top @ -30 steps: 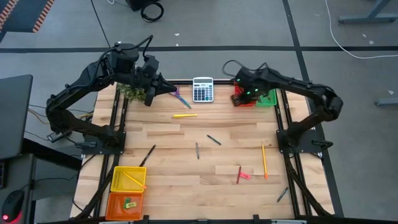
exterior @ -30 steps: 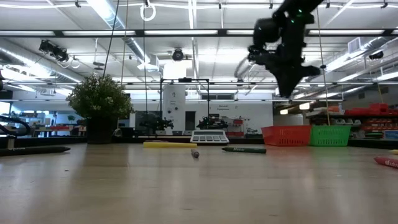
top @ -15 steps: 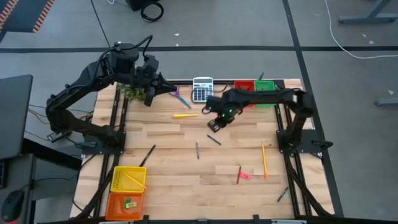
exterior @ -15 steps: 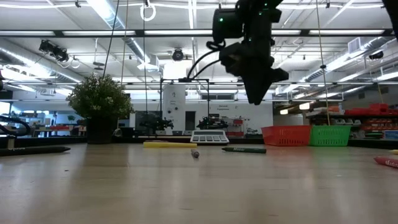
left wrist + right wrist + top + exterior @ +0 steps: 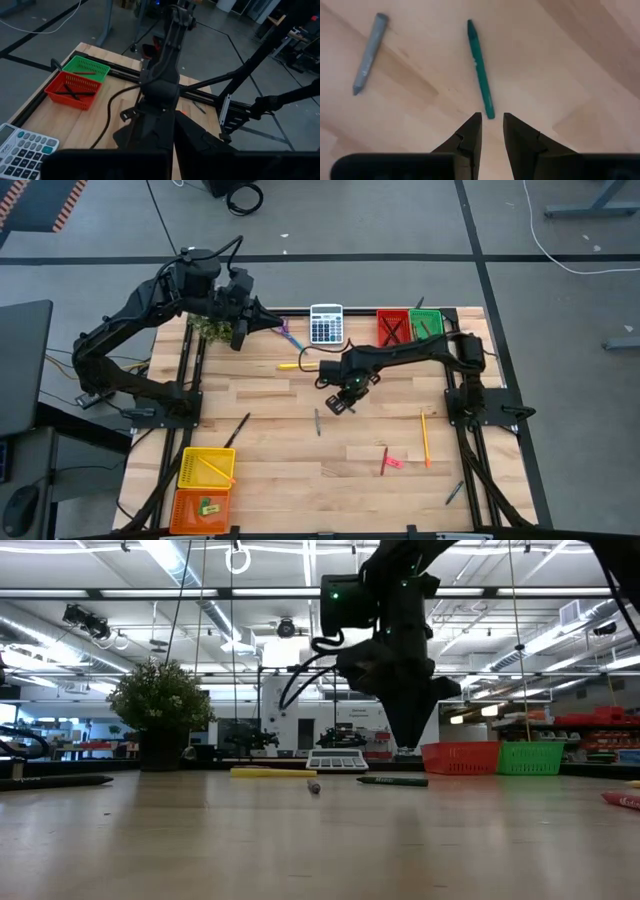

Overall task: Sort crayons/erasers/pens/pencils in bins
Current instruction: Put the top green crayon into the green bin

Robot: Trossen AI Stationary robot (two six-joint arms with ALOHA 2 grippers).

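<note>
A: Report the right gripper [image 5: 491,125] position.

B: It hangs over the middle of the wooden surface [image 5: 390,435], directly above a green crayon [image 5: 480,67]. The jaws stand narrowly apart with nothing between them; the crayon's near end lies just ahead of the fingertips [image 5: 474,122]. A grey crayon [image 5: 367,52] lies on the wood to one side, well apart from the green one.

A: And the left gripper [image 5: 241,338]?

B: Raised at the far left corner of the surface, beside the potted plant [image 5: 211,328]. Its jaws are closed and hold nothing visible.

A: Location of the bins?

B: The red bin [image 5: 392,327] and the green bin [image 5: 424,325] stand side by side at the far right edge, next to the calculator [image 5: 326,323]; dark pens lie inside the red one. The yellow bin [image 5: 206,467] and the orange bin [image 5: 200,508] sit at the near left corner, touching.

A: Loose items on the surface?

B: A yellow pen [image 5: 296,365] near the calculator, a pencil [image 5: 424,437] toward the right edge, a red crayon [image 5: 383,461] with a pink eraser [image 5: 394,462] just beside it, and a black pen [image 5: 237,429] on the left.
</note>
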